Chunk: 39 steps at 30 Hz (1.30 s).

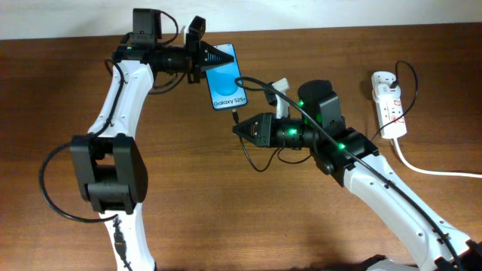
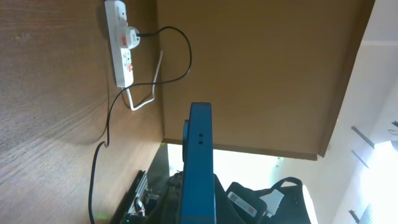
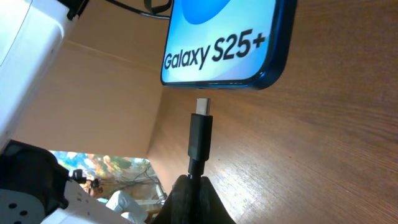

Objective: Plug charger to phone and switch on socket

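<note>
Overhead view: my two arms reach over a brown table (image 1: 68,83), one from each side.
My left pincer (image 1: 220,56): it is closed on the top end of the phone (image 1: 226,81), and I grip it by its flat front and back.
Where the phone is: near the far edge of the table, blue screen up, with its bottom end facing my other arm. My left wrist camera sees it from the side as a thin blue strip (image 2: 198,168).
My right pincer (image 3: 189,198): it is squeezed tight on the charger (image 3: 200,134), just behind the little plug.
Where the charger is: its silver tip points at the bottom edge of the phone — close, but with a small gap, so it is not in. From above, the tip (image 1: 236,117) sits just under the words "Galaxy S25+".
Where the socket is: the socket (image 1: 388,102) lies on the table well off to my right, apart from both pincers. A block (image 2: 129,38) with a black wire is plugged into it.
Red switches: I cannot tell if they are on or off.
White lead (image 1: 440,170): it runs from the socket off the right side.
</note>
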Available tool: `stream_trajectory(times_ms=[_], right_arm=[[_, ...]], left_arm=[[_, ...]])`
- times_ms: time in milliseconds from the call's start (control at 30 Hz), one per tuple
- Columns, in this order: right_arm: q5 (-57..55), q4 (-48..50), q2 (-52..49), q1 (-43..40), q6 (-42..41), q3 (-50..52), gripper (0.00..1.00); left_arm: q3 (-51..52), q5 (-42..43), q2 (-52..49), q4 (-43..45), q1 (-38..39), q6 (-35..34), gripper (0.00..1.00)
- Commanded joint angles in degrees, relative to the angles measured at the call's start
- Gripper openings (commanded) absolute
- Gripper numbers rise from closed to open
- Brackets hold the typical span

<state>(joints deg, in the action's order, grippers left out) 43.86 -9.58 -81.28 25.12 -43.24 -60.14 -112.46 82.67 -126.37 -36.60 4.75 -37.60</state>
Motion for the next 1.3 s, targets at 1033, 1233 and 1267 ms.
stream_trajectory(times_ms=[1033, 1233, 1267], right_arm=[[0.1, 4.0, -2.0, 1.8, -5.7, 0.0, 0.04], [1.3, 4.0, -2.0, 1.8, -5.7, 0.0, 0.04], [1.4, 4.0, -2.0, 1.7, -5.7, 0.0, 0.04]], left_arm=[[-0.9, 0.4, -0.2, 0.2, 0.8, -0.5, 0.0], [-0.9, 0.8, -0.2, 0.2, -0.4, -0.5, 0.0], [-0.9, 0.9, -0.2, 0.2, -0.6, -0.5, 0.0]])
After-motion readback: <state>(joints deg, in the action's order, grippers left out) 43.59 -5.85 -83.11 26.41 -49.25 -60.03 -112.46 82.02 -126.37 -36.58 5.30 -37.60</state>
